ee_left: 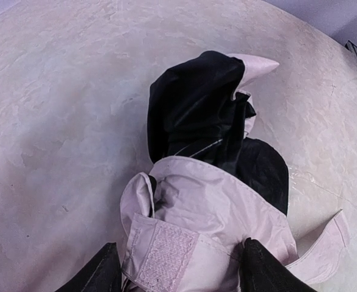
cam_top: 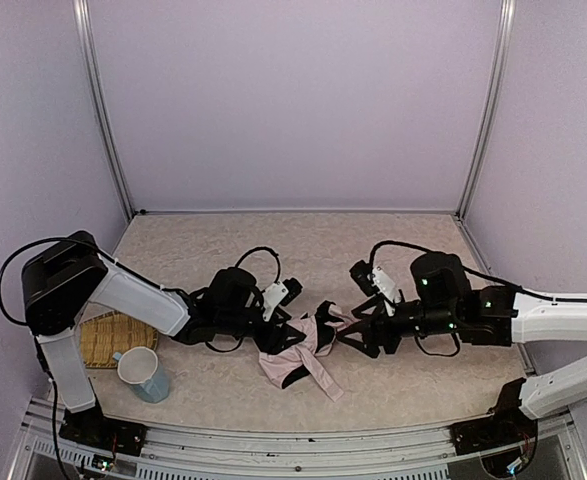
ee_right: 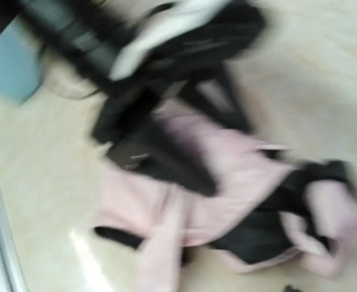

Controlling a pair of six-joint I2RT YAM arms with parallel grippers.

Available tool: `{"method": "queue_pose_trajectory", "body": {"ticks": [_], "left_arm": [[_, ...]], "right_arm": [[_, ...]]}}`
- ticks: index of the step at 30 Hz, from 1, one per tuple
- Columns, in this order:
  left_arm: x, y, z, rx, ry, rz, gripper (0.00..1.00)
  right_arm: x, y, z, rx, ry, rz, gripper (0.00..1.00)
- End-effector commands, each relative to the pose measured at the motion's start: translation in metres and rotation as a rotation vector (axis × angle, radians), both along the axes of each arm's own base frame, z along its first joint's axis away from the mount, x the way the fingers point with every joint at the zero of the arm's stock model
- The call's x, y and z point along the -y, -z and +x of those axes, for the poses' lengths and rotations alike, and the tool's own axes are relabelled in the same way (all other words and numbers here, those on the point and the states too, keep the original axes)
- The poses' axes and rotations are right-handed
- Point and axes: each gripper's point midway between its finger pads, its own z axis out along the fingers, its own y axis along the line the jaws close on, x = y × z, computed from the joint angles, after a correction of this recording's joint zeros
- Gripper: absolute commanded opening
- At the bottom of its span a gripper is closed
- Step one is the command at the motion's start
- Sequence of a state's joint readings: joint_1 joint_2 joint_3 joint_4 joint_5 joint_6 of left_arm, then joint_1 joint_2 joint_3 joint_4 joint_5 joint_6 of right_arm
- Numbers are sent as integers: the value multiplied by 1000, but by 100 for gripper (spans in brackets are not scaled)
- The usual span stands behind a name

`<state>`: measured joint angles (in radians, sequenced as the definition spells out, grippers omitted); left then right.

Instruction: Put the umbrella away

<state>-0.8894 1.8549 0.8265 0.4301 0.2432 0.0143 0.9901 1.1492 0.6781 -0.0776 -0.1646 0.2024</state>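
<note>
The umbrella [cam_top: 298, 355] lies collapsed on the table between my two arms, pale pink fabric with black lining showing. In the left wrist view the umbrella [ee_left: 208, 207] is bunched up, and a pink closure strap [ee_left: 163, 255] sits between my black fingertips [ee_left: 99, 274]. My left gripper [cam_top: 271, 335] is part open around the umbrella's left end; the fabric fills the gap in the left wrist view [ee_left: 181, 274]. My right gripper [cam_top: 345, 335] is at the umbrella's right end with its jaws spread. The right wrist view is blurred and shows the umbrella [ee_right: 239, 182] under the left gripper [ee_right: 166, 140].
A light blue mug [cam_top: 143, 372] stands at the near left beside a woven mat [cam_top: 103, 335]. The mug also shows in the right wrist view [ee_right: 8, 67]. Metal frame posts and pale walls enclose the table [cam_top: 303, 240].
</note>
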Motion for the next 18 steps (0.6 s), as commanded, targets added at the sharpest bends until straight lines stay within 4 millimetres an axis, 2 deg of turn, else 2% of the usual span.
{"method": "queue_pose_trajectory", "body": {"ticks": [1,3,6,11,13,18], "left_arm": [[-22,38,-21,-77,33,117,66],[-22,38,-21,-80,34,117,66],[-22,38,-21,-89,34,112,66],[-23,37,-20,-91,34,105,66],[-24,38,-20,-90,31,109,66],[-26,41,-19,-97,30,114,66]], "right_arm": [[13,15,10,-134,72,88,66],[7,23,8,-171,53,102,62],[-6,43,0,-251,-5,94,63],[-18,98,-10,-350,-59,10,65],[-25,111,-18,-363,-101,-15,65],[-40,127,-38,-397,-211,-20,62]]}}
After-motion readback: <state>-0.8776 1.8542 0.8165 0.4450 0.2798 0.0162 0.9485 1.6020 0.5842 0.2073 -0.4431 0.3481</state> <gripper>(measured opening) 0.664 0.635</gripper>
